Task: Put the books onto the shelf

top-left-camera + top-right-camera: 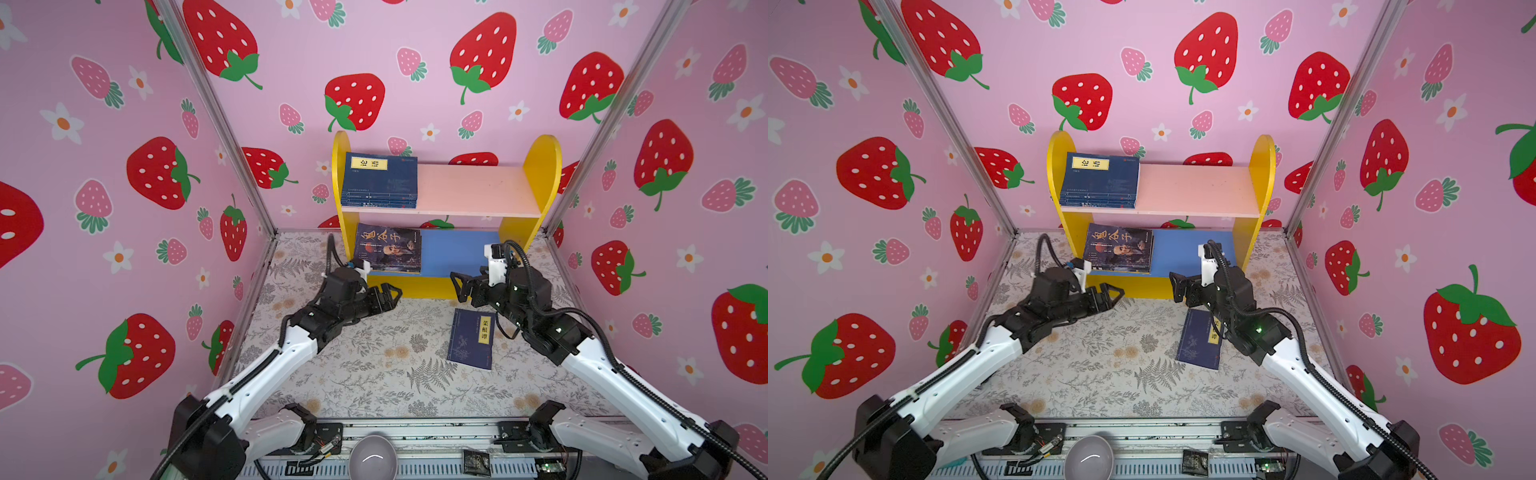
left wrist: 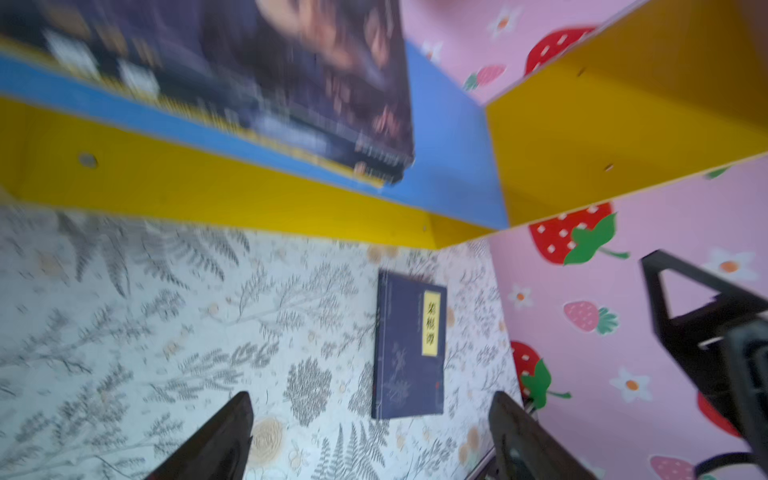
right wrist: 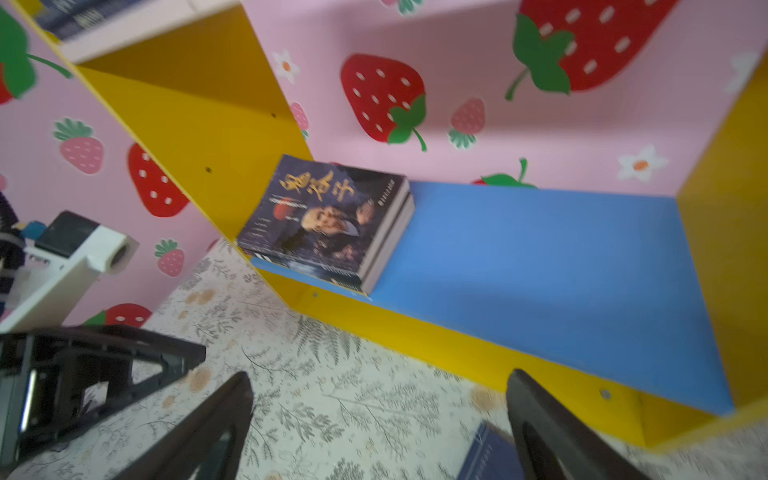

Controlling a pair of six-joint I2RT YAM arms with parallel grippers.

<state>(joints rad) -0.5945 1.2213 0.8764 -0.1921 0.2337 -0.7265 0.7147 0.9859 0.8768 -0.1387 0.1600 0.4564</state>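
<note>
Both my tools are spread wide and empty. My left gripper hangs well above the table just in front of the shelf. Its wrist view shows the fingers far apart with nothing between them. My right gripper faces it from 3 o'clock, clear of it and parted the same way.

The shelf stands at 12 o'clock on the table. A navy stack lies flat at the 9 o'clock end of the pink board. A portrait-topped stack lies at the same end of the blue board. One navy book lies flat on the table a little to the 3 o'clock side of the middle, by my right arm.
</note>
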